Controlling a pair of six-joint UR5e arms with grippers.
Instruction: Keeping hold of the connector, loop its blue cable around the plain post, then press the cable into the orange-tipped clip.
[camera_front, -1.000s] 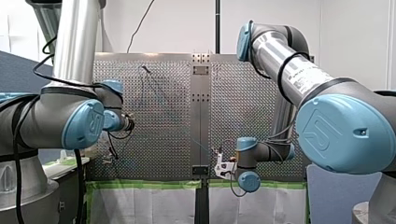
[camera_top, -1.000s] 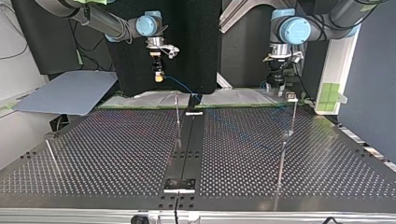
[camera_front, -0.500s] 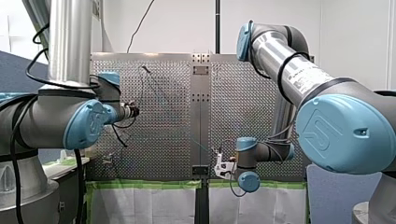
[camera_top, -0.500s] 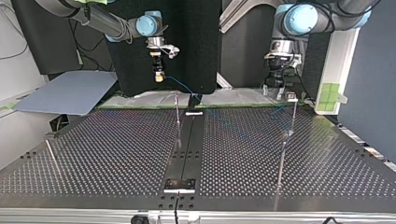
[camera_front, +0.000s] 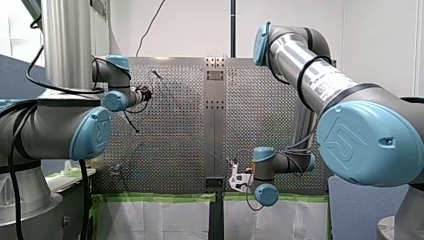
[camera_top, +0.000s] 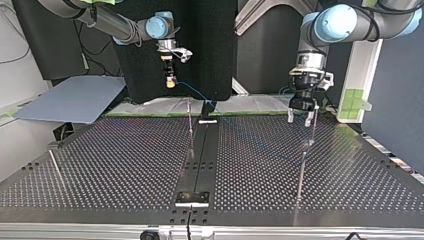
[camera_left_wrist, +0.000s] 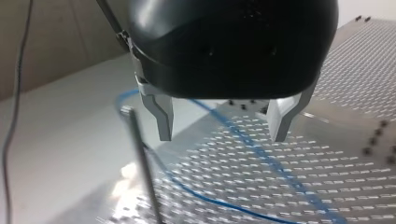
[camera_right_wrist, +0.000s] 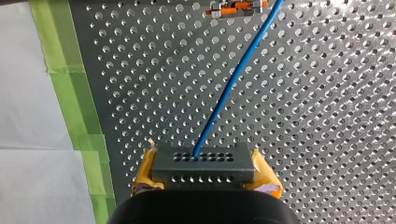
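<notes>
My right gripper (camera_right_wrist: 205, 184) is shut on the dark grey connector (camera_right_wrist: 204, 163), held between its yellow pads. The blue cable (camera_right_wrist: 233, 79) runs from the connector over the perforated plate, passing close beside the orange-tipped clip (camera_right_wrist: 238, 7). In the top view my right gripper (camera_top: 170, 82) hangs at the far edge, left of centre. My left gripper (camera_top: 300, 119) is open above a thin plain post (camera_top: 303, 165) at that view's right. In the left wrist view its metal fingers (camera_left_wrist: 163, 116) stand wide apart with the cable (camera_left_wrist: 261, 154) lying on the plate beneath them and the post (camera_left_wrist: 142, 163) beside one finger.
Another thin post (camera_top: 190, 125) stands near the dark centre rail (camera_top: 200, 160), and a third post (camera_top: 55, 167) leans at the top view's left. Green tape (camera_right_wrist: 74, 93) and white sheeting border the plate by my right gripper. A grey board (camera_top: 70, 102) lies beyond the table.
My left arm has raised its gripper. My right arm and the connector have not moved.
</notes>
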